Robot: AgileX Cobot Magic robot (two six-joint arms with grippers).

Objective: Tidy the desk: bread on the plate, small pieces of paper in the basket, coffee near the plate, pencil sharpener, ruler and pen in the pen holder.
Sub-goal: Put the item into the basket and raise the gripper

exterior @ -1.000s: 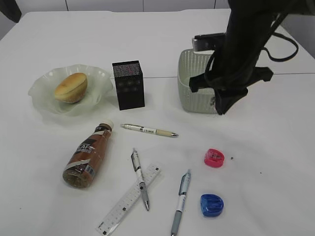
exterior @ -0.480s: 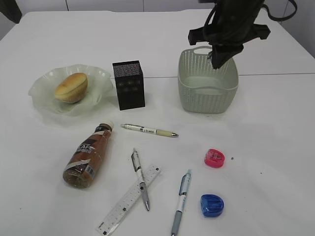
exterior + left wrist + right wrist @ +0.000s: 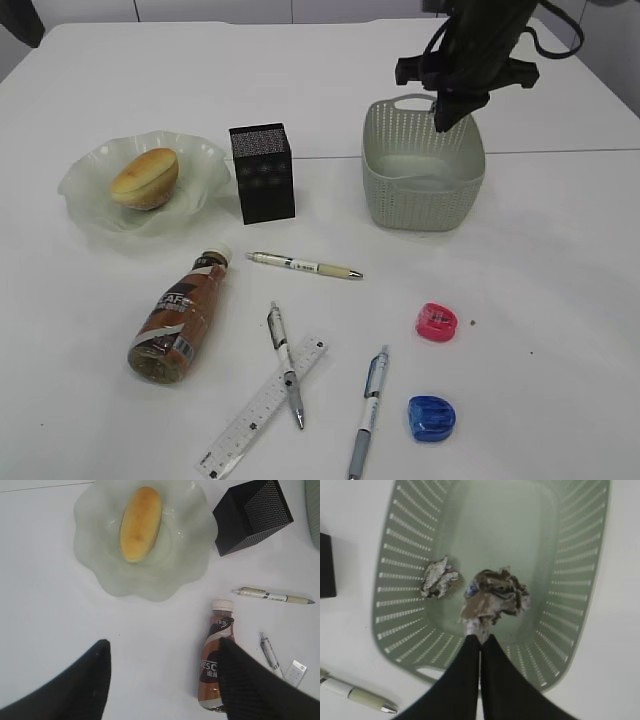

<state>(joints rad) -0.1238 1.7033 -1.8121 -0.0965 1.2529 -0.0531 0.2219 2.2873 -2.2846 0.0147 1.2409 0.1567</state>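
"NESC…" partly legible on coffee bottle label; other print too small.

White table carries plate, basket, 3 pens.

bread on plate, tool over basket

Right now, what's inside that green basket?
One crumpled paper wad lies in the basket. The right gripper pinches another paper wad above it, hiding the floor beneath.
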